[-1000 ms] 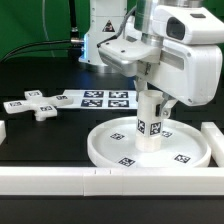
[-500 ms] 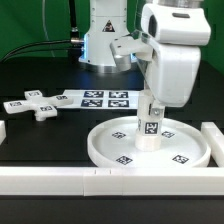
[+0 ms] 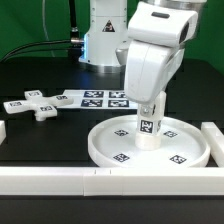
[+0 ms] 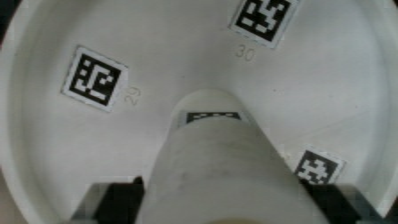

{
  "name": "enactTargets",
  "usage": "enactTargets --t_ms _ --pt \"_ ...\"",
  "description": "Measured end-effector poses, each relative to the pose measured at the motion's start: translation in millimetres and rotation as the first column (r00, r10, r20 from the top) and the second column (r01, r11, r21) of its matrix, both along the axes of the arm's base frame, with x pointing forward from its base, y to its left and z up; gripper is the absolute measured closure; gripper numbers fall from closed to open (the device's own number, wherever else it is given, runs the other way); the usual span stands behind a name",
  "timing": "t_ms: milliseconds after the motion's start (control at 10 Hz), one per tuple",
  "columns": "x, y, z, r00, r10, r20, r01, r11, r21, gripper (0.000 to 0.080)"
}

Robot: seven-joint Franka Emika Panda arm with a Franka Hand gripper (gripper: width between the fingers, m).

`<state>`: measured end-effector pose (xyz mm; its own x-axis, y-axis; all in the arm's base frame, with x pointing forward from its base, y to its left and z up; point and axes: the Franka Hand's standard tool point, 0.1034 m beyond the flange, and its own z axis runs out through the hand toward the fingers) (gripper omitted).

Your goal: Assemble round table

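The large white rimmed disc (image 3: pixel 185 155) lies on the black table, tags facing up. The short thick cylinder (image 3: pixel 148 130) stands upright on the disc's central hub. My gripper (image 3: pixel 150 107) comes down from above and is shut on the cylinder's upper part. In the wrist view the cylinder (image 4: pixel 217 150) runs between my two black fingers (image 4: pixel 121 202), which press on its sides, and the disc's floor (image 4: pixel 160 60) lies beyond. The small cross-shaped piece (image 3: pixel 35 105) lies on the table at the exterior view's left, apart from my gripper.
The marker board (image 3: pixel 100 98) lies flat behind the disc. A long white bar (image 3: pixel 60 181) runs along the front edge and another stands at the exterior view's right (image 3: pixel 213 137). The robot's base (image 3: pixel 100 40) is at the back.
My wrist has turned about the vertical axis while staying over the hub. The cylinder's tag now faces the camera more, so the cylinder has turned with it.
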<state>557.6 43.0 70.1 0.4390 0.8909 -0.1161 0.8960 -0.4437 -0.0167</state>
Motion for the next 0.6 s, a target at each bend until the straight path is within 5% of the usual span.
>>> enactTargets --t_ms 200,600 --pt "-1.1 0.4 0.4 0.976 -0.217 0.016 0.217 0.976 0.000 0.0390" --pt "-1.9 0.1 0.3 0.757 -0.653 0.031 0.653 0.757 0.012 0.0390"
